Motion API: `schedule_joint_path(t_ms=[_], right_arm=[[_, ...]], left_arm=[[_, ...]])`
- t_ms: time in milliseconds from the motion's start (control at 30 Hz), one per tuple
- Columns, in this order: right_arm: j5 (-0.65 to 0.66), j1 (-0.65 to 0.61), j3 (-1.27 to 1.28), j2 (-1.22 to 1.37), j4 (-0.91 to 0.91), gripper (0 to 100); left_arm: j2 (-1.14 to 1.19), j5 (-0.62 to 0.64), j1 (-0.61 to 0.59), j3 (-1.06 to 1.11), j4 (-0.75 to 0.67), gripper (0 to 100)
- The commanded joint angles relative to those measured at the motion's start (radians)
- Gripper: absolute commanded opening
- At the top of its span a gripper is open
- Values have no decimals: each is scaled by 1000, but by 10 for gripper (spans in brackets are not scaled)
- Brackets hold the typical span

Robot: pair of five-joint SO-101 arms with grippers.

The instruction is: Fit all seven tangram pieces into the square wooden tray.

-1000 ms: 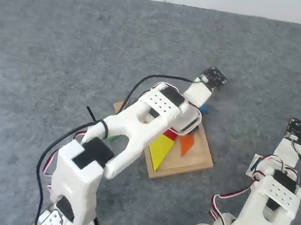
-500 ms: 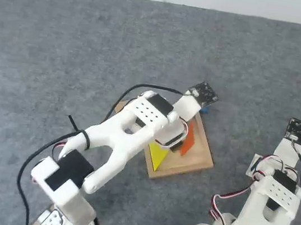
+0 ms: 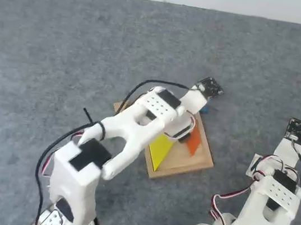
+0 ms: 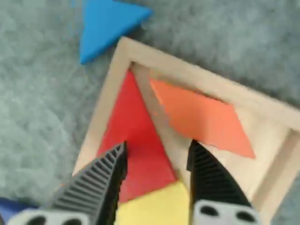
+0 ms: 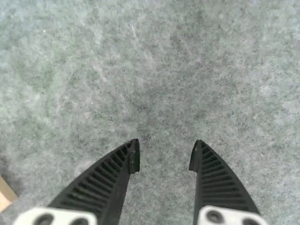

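1. Right tool (image 5: 164,154). Nearest item, held low over bare grey surface (image 5: 154,70), well apart from the work. Jaws moderately spread, nothing between them. Judged parked here so the other arm has a free run at the tray.

2. Left tool (image 4: 157,159). Poised above the wooden tray (image 4: 197,77), pointing down into it. Jaws spread to about the same degree, gripping nothing. One tip sits over the red triangle, the other over the bare strip beside it. Contact with the wood cannot be told. The posture suggests either a piece just set down or one about to be nudged square.

3. Yellow triangle (image 3: 160,148). In the near part of the tray, abutting the red piece, probably to keep the large shapes packed together.

4. Red triangle (image 4: 131,136). Flat in the tray, long side along one rim, apex reaching into the far corner. Seated against the wall so the rim squares it up.

5. Orange parallelogram (image 4: 201,117). In the tray beside the red triangle, a narrow strip of bare floor between them. More bare wood lies on its other side, judged room for the remaining pieces.

6. Blue triangle (image 4: 105,23). Farthest item. It lies on the surface just outside the tray's far corner, not yet placed. By this count the task is unfinished.
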Motion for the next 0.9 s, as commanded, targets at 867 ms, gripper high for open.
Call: schedule_joint_path(t_ms=[867], right_arm=[[-2, -12, -48, -24, -21, 187]], left_arm=[[-61, 12, -229, -460, 374, 202]])
